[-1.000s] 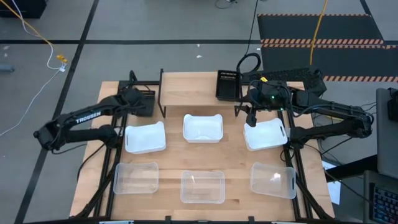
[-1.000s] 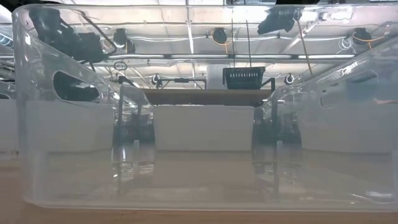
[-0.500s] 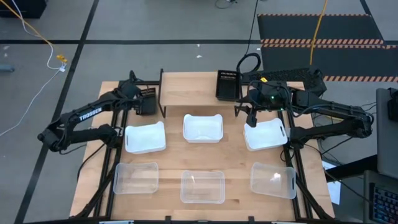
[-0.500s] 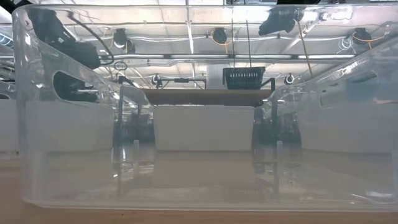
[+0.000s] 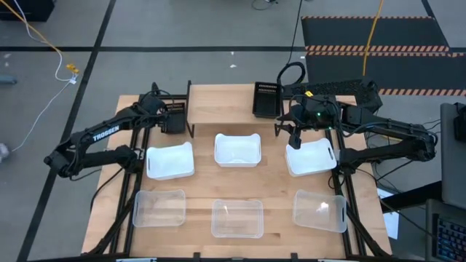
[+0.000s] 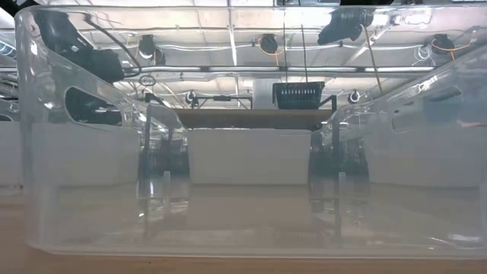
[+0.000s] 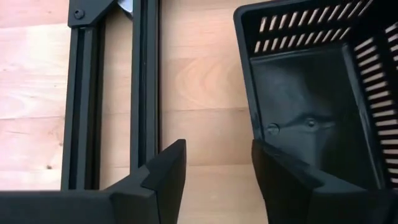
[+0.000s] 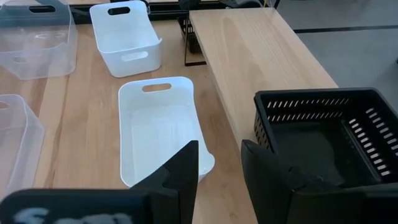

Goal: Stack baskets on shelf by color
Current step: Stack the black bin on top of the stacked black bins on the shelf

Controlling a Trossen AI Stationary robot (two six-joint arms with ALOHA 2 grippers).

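1. Nearest the table's front edge, three clear baskets stand in a row, well apart: one on my left (image 5: 159, 208), one in the middle (image 5: 237, 218), one on my right (image 5: 320, 210). Bare wood runs between them.

2. Behind them sit three white baskets: left (image 5: 170, 161), centre (image 5: 237, 149) and right (image 5: 312, 157). The gaps beside the centre one are clear wood.

3. My right gripper (image 5: 293, 137) hangs over the far edge of the right white basket. Its fingers (image 8: 180, 174) stand parted with nothing between them.

4. My left gripper (image 5: 175, 120) is at the shelf's left end, beside its black legs (image 7: 146, 87). Its fingers (image 7: 168, 171) are spread and released; the rim of a black slatted basket (image 7: 317, 93) lies just beside one fingertip, not gripped. That basket rests on the tabletop, off the plank.

5. The shelf (image 5: 222, 102), a light-wood plank, spans the table's far side. One black basket (image 5: 266, 100) stands on its right portion; the rest of the plank is bare.

6. My left arm (image 5: 102, 135) carries white lettering reading "TROSSEN".

7. Beyond the table, grey floor with dark lines, a yellow cable (image 5: 40, 36) and a hazard-striped mat (image 5: 378, 49).
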